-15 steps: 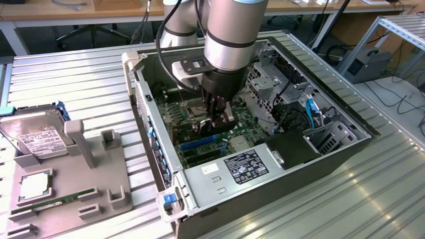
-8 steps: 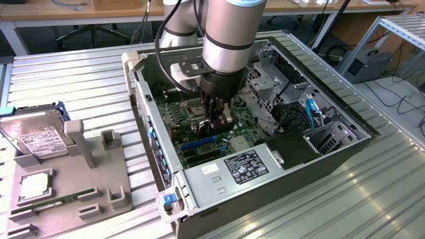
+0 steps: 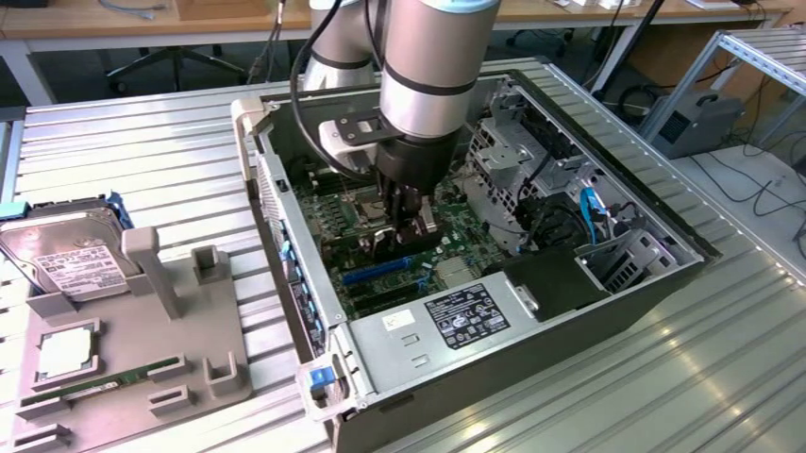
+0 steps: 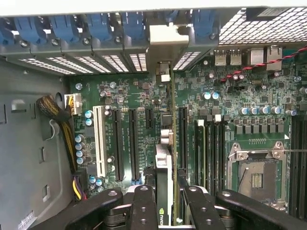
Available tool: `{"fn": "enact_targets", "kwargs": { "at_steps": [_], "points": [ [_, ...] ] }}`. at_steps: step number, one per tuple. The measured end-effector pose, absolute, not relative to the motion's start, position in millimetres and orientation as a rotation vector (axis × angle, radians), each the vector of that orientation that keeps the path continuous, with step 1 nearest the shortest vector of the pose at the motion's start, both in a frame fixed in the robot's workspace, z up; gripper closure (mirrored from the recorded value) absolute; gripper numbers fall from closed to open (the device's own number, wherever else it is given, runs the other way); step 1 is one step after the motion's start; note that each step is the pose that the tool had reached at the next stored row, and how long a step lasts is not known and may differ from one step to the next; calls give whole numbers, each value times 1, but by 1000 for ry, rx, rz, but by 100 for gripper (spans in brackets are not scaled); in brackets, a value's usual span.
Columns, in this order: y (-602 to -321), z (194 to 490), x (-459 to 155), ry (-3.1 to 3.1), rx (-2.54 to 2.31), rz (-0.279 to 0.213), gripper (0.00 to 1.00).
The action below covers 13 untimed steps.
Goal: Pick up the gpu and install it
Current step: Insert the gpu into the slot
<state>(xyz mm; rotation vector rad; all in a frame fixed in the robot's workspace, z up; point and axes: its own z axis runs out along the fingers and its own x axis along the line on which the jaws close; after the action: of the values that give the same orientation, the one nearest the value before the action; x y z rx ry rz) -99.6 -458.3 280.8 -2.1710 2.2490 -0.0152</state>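
Note:
The gpu (image 4: 164,163) shows edge-on in the wrist view, a thin card standing upright over the green motherboard (image 4: 225,105). Its silver-tan bracket (image 4: 168,40) reaches the rear slot openings of the case. My gripper (image 4: 169,196) is shut on the card, one black finger on each side. The card hangs between the long black expansion slots (image 4: 134,143); I cannot tell whether its edge sits in a slot. In the exterior view my gripper (image 3: 406,231) is down inside the open computer case (image 3: 655,283), with the gpu (image 3: 393,247) dark beneath its fingers.
Blue slot clips (image 4: 72,26) line the case's rear wall. An empty CPU socket (image 4: 256,175) and a cable bundle (image 4: 53,108) flank the slots. The power supply (image 3: 466,316) and drive cage (image 3: 504,151) crowd the case. At the exterior view's left a grey holder (image 3: 189,274) carries a hard drive (image 3: 63,250) and RAM stick (image 3: 94,387).

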Motion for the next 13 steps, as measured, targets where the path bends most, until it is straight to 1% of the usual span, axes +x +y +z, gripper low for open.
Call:
{"fn": "enact_targets", "kwargs": {
  "at_steps": [13],
  "points": [
    [-458, 270, -106, 2249, -2171, -15, 73]
  ]
}}
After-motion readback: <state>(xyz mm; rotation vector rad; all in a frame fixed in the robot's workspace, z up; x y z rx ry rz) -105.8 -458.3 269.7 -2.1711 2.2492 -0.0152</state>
